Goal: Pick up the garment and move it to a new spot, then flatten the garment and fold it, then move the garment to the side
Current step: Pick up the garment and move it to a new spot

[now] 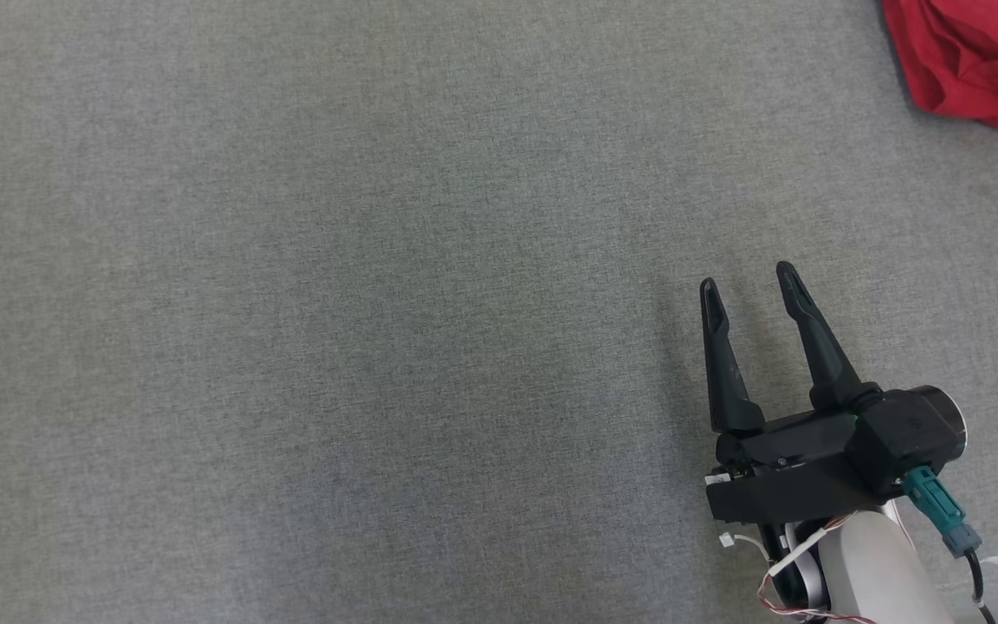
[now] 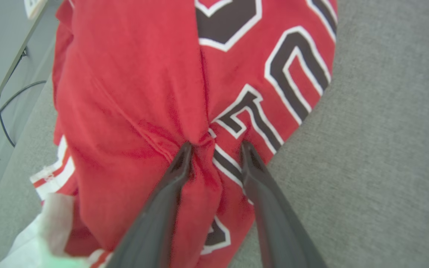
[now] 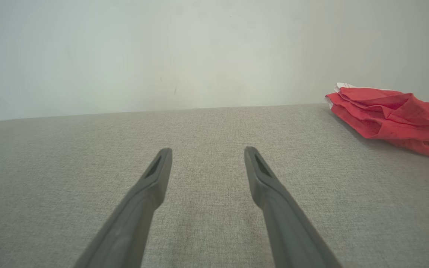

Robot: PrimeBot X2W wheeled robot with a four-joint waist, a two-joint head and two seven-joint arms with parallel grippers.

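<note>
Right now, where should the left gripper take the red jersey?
Probably the bunched ridge between the left gripper's open fingers, coming straight on as it points: the red jersey lies slack there, and that fold stands up enough to pinch.

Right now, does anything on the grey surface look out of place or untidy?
Yes. The red garment lies crumpled, not flat, with a ridge of cloth bunched between the fingers of the open left tool. Nothing looks spilled or torn.
</note>
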